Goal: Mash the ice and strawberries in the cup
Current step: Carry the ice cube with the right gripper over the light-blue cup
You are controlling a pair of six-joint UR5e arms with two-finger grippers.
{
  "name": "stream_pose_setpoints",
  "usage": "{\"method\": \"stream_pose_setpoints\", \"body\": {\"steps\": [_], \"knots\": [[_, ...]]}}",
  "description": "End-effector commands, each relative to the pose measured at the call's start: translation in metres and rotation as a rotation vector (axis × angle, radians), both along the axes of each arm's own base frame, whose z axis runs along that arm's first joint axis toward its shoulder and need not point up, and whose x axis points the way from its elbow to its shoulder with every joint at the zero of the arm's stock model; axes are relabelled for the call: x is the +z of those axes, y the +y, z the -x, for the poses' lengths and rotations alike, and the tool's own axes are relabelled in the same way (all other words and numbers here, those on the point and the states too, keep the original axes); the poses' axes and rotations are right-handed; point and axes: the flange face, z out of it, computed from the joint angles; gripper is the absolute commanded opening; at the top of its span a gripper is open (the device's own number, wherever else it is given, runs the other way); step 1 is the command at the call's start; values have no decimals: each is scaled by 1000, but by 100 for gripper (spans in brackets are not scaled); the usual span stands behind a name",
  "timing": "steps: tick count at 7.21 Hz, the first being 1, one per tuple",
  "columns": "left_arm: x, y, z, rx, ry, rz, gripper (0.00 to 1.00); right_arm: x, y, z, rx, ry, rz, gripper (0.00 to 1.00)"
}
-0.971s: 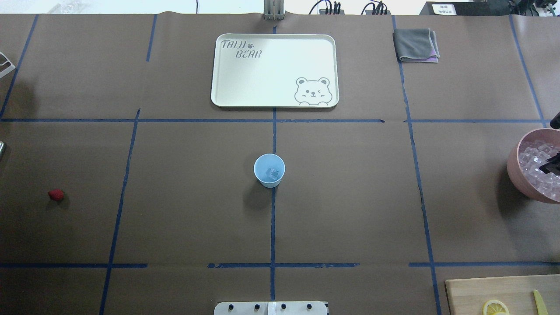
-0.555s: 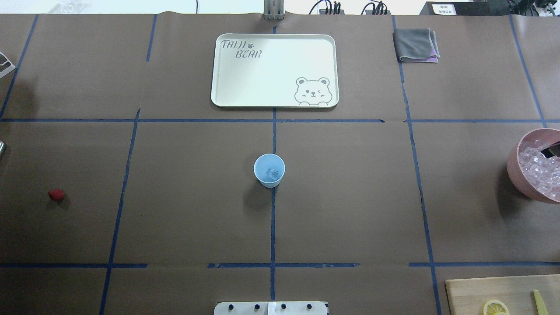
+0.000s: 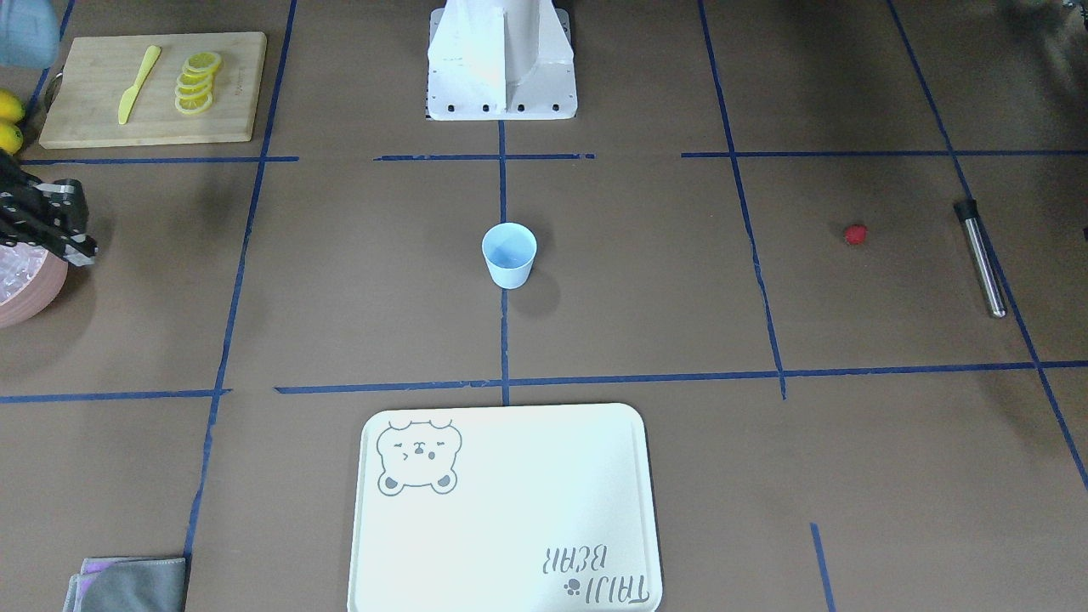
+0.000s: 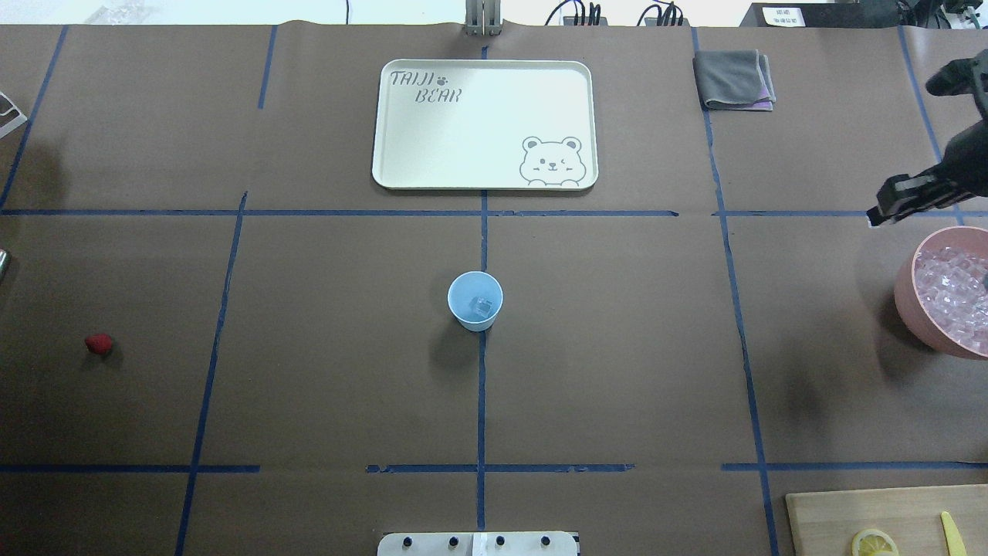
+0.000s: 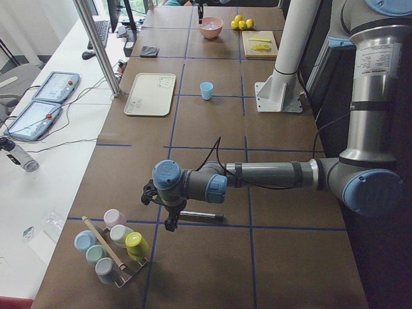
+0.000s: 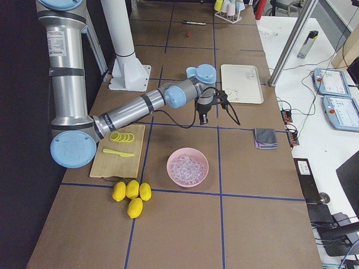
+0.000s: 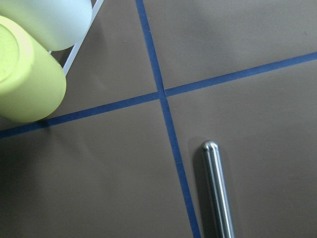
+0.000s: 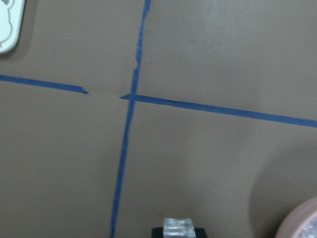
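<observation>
Your right arm reaches out level from the robot's side, its wrist turned down so the right gripper (image 4: 884, 210) hangs above the tape crossing on the far side of the pink bowl (image 4: 922, 309). Its wrist camera shows you an ice cube (image 8: 178, 228) pinched between the fingertips at the bottom edge of the view, with the bowl's rim in the lower right corner. The bowl holds a heap of ice (image 4: 953, 297).

The cup (image 4: 475, 301) stands upright on the centre tape line, well apart from that gripper, with a loose cube (image 4: 482, 307) lying inside it. The strawberry (image 4: 98, 344) lies on the bare paper far out on the robot's left, well apart from the cup.

Your left arm stretches well above the table, with the left gripper (image 5: 168, 217) pointing down from well above the table near the steel rod (image 7: 218, 193), near the rack of coloured cups (image 5: 112, 248). You cannot tell whether its fingers are spread or closed.
</observation>
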Motion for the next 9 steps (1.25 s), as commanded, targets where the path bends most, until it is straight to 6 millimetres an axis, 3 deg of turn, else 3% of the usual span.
{"method": "stream_pose_setpoints", "body": {"steps": [1,2,4,6,7,9], "knots": [[-1,-1,0,1,1,-7,100,-114,-3,99,27,39,69,1],[-5,-1,0,2,5,-16,100,-145,16,156,46,58,95,1],[-6,-1,0,2,5,-17,100,-208,22,243,112,55,142,1],[-8,-4,-1,2,10,-21,100,-249,41,303,155,53,161,1],[-8,-4,-1,2,10,-21,100,-263,47,331,186,39,171,2],[-8,-4,-1,2,10,-21,100,-257,62,368,200,62,152,2]]}}
